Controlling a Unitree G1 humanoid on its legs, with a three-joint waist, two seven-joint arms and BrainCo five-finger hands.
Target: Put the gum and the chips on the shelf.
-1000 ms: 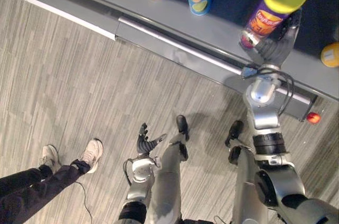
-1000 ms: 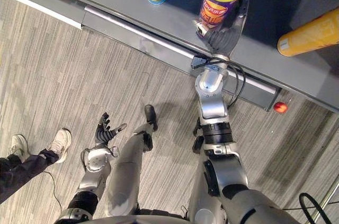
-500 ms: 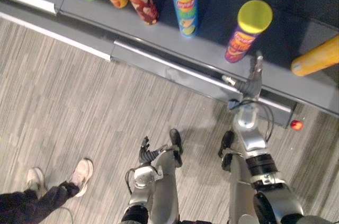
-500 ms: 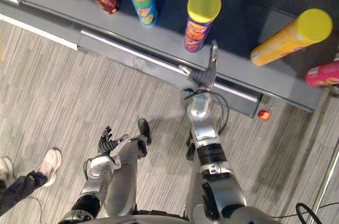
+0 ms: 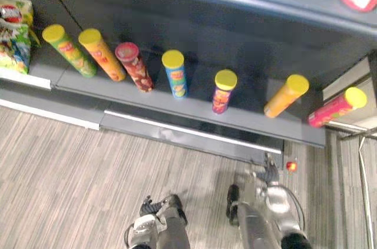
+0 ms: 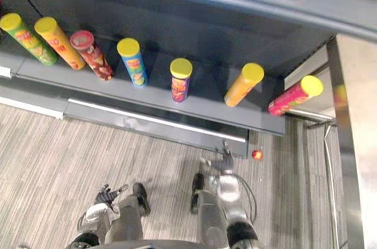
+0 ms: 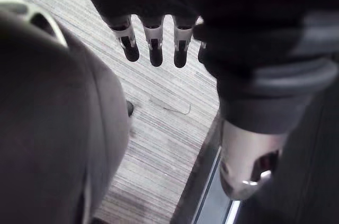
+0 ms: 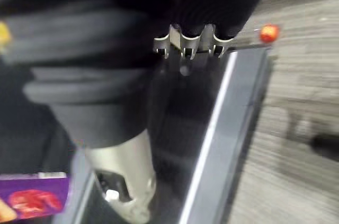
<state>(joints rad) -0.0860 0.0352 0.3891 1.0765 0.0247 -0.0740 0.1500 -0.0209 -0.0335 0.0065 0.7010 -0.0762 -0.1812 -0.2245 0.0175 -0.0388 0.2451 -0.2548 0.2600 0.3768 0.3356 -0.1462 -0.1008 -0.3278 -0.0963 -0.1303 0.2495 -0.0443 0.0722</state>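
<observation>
Purple chips stand on the shelf mid-frame; left hand and right hand, low centre, hang open and empty, so fetching the gum looks next.

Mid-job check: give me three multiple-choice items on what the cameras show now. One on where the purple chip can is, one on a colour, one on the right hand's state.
1. Where on the shelf is the purple can?
A. Leftmost in the row
B. Between the blue can and an orange can
C. Rightmost in the row

2. What colour is the purple can's lid?
A. Yellow
B. Red
C. Blue

3. What state is the right hand in?
A. Curled round a can
B. Shut in a fist, holding nothing
C. Open, holding nothing

Answers:
1 B: both eye views show it standing with the blue can on its left and an orange one on its right.
2 A: the lid is plainly yellow.
3 C: its fingers are spread, low over the floor in front of the shelf, with nothing in them.
</observation>
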